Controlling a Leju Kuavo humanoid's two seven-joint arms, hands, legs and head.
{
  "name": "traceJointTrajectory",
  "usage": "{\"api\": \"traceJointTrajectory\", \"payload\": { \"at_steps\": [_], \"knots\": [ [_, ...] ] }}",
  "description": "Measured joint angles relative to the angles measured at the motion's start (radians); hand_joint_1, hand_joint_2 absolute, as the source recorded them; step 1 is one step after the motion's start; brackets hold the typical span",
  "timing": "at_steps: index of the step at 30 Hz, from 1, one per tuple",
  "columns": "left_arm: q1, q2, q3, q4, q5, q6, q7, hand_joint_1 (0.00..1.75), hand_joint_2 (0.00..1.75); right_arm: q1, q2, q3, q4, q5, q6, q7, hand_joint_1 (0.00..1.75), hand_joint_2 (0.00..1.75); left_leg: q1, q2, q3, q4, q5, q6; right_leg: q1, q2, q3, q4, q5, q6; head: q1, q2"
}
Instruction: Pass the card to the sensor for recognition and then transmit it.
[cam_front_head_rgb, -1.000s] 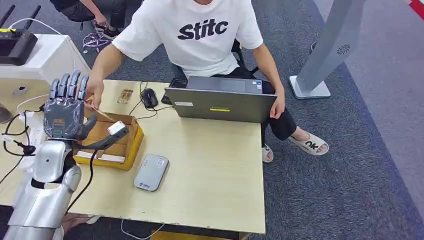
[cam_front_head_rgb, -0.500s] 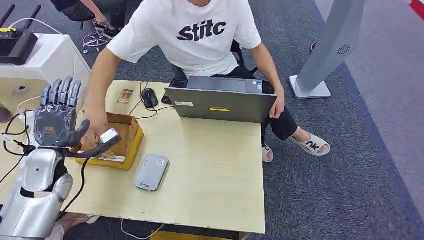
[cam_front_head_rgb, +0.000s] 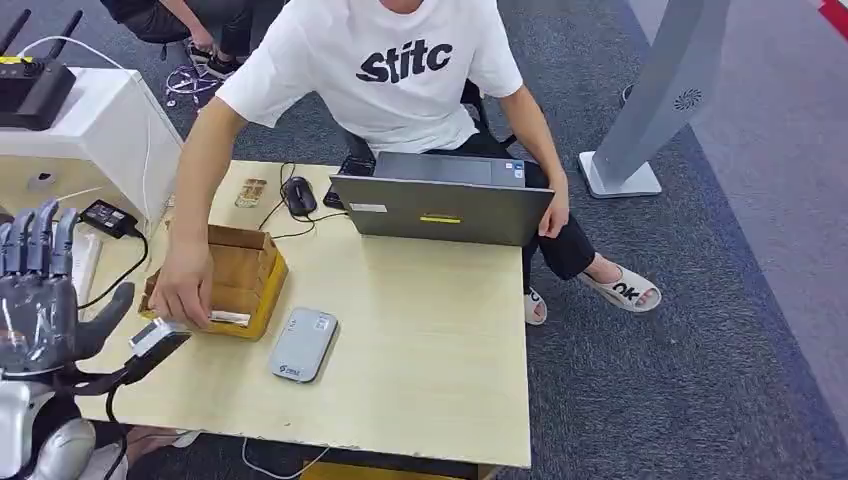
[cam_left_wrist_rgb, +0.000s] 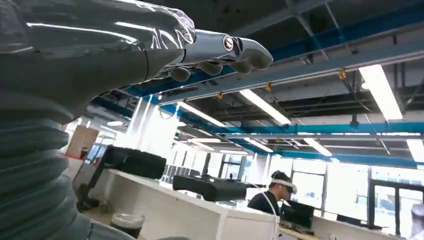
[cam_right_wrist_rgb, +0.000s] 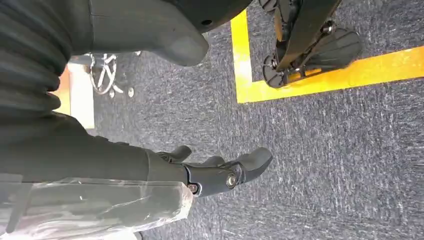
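A pale wooden table (cam_front_head_rgb: 430, 340) stands on grey carpet (cam_front_head_rgb: 700, 330), a laptop (cam_front_head_rgb: 445, 205) at its far edge. The grey sensor (cam_front_head_rgb: 302, 344) lies flat, long axis running away from me. A person's hand (cam_front_head_rgb: 183, 292) reaches into the cardboard box (cam_front_head_rgb: 240, 270), where a white card (cam_front_head_rgb: 230, 318) lies. My left hand (cam_front_head_rgb: 40, 295) is raised, fingers spread, empty; my right hand (cam_right_wrist_rgb: 220, 172) hangs empty over carpet.

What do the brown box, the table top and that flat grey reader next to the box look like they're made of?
The box looks like plain corrugated cardboard: matte brown, with folded flaps and thin walls. The table seems to be laminated board with a pale wood-grain finish; its front edge looks chipped. The reader appears to be smooth moulded plastic, light grey with rounded corners and a slight sheen, though painted metal cannot be ruled out.
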Motion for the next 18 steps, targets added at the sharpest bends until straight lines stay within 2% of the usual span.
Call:
{"api": "traceJointTrajectory", "payload": {
  "at_steps": [3,8,15,18],
  "knots": [
    [0.081,-0.040,0.074,-0.044,0.094,0.029,-0.052,0.00,1.75,0.003,0.001,-0.012,0.000,-0.006,-0.003,-0.004,0.00,1.75,0.000,0.000,0.000,0.000,0.000,0.000,0.000,0.000,0.000,0.000,0.000,0.000,0.000,0.000],
    [0.192,-0.152,0.210,-0.093,0.234,0.025,-0.186,0.00,1.75,0.005,0.008,-0.040,-0.003,-0.011,-0.019,-0.007,0.00,1.75,0.000,0.000,0.000,0.000,0.000,0.000,0.000,-0.001,0.000,0.000,0.000,0.000,0.000,0.000],
    [0.255,-0.327,0.374,-0.111,0.337,-0.085,-0.312,0.00,1.75,0.006,0.016,-0.063,-0.005,0.007,-0.024,-0.004,0.00,1.75,0.000,-0.002,0.000,0.000,0.000,0.000,0.000,-0.002,0.001,0.000,0.000,0.000,0.000,0.000],
    [0.258,-0.384,0.435,-0.109,0.335,-0.126,-0.332,0.00,1.75,0.006,0.017,-0.065,-0.005,0.021,-0.027,-0.004,0.00,1.75,0.000,-0.002,0.000,0.000,0.000,0.000,0.000,-0.002,0.001,0.000,0.000,0.000,0.000,0.000]
  ]
}}
